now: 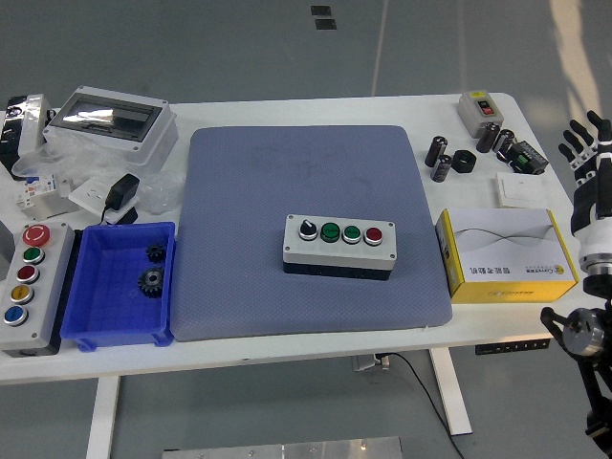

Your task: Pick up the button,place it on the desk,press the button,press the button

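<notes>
Button box alone at mid-mat, right hand spread off the table edge

Right hand (590, 153) hangs fingers splayed, empty, past the table's right edge. Just inward: a glossy yellow-and-white carton (507, 254), black cylinders (439, 157). Well apart, the rectangular grey button box (339, 246) lies flat on the textured blue-grey mat (306, 182). Far left, a blue plastic bin (120, 285) holds gears.

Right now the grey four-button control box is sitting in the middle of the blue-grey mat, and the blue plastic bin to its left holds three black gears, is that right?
Not quite. The head view shows only two black gears in the blue plastic bin, not three. The rest holds: the grey four-button control box sits about mid-mat on the blue-grey mat, with the bin off the mat's left edge.
</notes>
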Robot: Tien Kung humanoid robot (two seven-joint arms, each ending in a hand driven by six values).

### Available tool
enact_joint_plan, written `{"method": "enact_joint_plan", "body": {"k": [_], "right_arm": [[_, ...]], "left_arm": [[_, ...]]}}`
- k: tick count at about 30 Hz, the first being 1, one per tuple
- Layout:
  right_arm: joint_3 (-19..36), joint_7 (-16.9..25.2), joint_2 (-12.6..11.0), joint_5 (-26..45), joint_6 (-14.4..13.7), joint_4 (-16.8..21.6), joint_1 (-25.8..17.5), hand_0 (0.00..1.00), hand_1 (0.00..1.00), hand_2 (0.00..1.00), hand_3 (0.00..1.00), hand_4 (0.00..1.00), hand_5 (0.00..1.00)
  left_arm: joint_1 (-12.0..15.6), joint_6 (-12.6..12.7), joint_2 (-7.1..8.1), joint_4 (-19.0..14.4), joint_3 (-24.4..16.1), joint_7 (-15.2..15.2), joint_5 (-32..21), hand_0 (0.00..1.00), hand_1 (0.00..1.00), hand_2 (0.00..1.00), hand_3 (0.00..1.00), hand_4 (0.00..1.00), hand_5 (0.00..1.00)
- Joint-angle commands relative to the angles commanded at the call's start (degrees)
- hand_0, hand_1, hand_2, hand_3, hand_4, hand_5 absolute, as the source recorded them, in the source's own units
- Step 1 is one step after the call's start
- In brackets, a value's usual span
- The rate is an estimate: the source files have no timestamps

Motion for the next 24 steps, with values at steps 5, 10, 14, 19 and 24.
{"method": "enact_joint_plan", "body": {"k": [5,10,14,19,24], "right_arm": [[1.2,0.0,0.0,-0.2,0.1,0.2,-0.2,0.844,0.819,0.801,0.845,0.847,0.783],[2.2,-0.1,0.2,-0.4,0.1,0.5,-0.4,0.842,0.818,0.8,0.844,0.846,0.78],[3.0,-0.1,0.3,-0.6,0.2,0.7,-0.4,0.842,0.818,0.8,0.844,0.846,0.78],[3.8,-0.1,0.3,-0.5,0.2,0.8,-0.8,0.839,0.817,0.8,0.838,0.846,0.776],[4.1,-0.1,0.4,-0.5,0.3,0.8,-0.9,0.842,0.817,0.8,0.838,0.847,0.776]], "left_arm": [[0.0,0.0,-0.06,0.0,0.0,0.0,0.0,0.627,0.515,0.53,0.596,0.615,0.22],[-0.2,0.0,-0.07,0.0,0.0,-0.1,-0.1,0.627,0.515,0.531,0.597,0.616,0.22],[-0.3,0.0,-0.14,0.0,0.0,-0.1,-0.1,0.627,0.515,0.531,0.597,0.616,0.22],[-0.3,-0.1,-0.23,0.0,-0.1,0.0,0.2,0.627,0.515,0.532,0.598,0.616,0.22],[-0.4,-0.2,-0.27,0.0,-0.3,0.0,0.7,0.626,0.517,0.531,0.597,0.616,0.221]]}}
